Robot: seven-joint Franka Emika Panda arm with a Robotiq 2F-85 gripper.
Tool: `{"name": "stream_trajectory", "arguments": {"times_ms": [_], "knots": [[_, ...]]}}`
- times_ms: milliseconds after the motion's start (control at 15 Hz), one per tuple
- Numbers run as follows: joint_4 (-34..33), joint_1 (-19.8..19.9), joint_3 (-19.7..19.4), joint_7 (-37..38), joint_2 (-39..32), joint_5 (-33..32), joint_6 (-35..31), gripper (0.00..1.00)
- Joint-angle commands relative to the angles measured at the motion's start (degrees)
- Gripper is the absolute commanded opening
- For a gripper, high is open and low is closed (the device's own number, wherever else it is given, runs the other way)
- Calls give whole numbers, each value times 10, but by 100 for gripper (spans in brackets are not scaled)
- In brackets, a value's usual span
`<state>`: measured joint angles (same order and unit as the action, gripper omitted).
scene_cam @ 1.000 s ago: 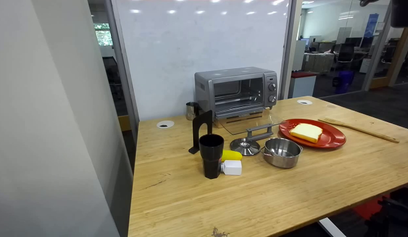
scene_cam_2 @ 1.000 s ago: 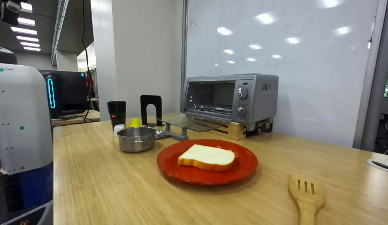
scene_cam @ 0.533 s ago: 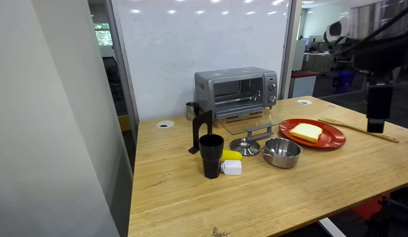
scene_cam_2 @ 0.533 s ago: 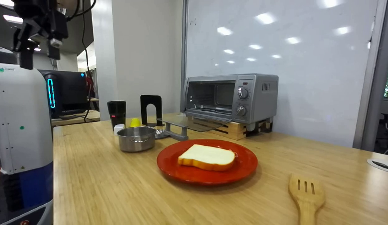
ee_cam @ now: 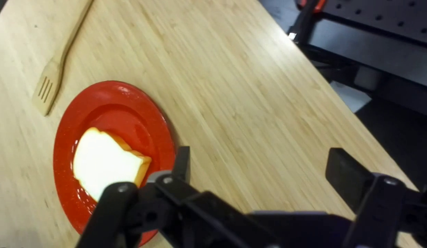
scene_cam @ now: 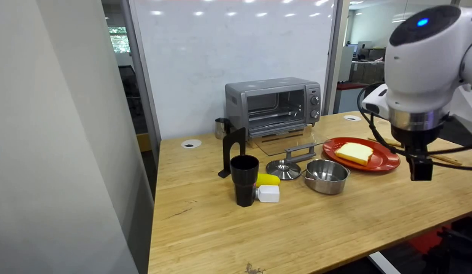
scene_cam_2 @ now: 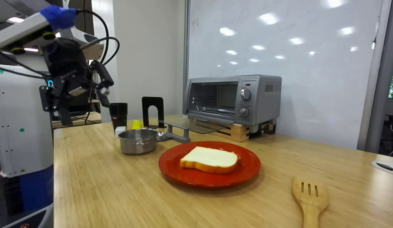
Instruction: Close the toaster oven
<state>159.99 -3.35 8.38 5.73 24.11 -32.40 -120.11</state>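
At the back of one table (scene_cam_2: 104, 190), before one whiteboard (scene_cam_2: 316, 82), stands one toaster oven (scene_cam_2: 255, 107) with two knobs (scene_cam_2: 246, 94), its one glass door (scene_cam_2: 204, 125) lowered. One gripper (ee_cam: 263, 165) hangs above the table, two fingers (ee_cam: 349, 177) spread wide. One plate (scene_cam_2: 180, 175) bears one bread slice (scene_cam_2: 209, 158).

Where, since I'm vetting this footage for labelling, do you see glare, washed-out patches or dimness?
In both exterior views, bright glare spots dot the whiteboard; in an exterior view, the oven looks darker inside than out; in the wrist view, the bread is washed out nearly white.
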Motion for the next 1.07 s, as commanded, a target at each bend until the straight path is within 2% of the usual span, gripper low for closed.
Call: {"name": "stream_trajectory", "arguments": {"times_ms": [0,200,467,667,733,800,1000], "knots": [[6,52,23,44,-66,-161,-56,100],[4,91,48,113,-89,-318,-71,100],[3,118,71,242,-109,-521,-63,100],[3,121,53,364,-132,-672,-54,100],[2,73,4,374,-143,-678,-27,100],[3,57,0,337,-119,-642,-41,100],[1,39,-23,345,-125,-647,-42,100]]}}
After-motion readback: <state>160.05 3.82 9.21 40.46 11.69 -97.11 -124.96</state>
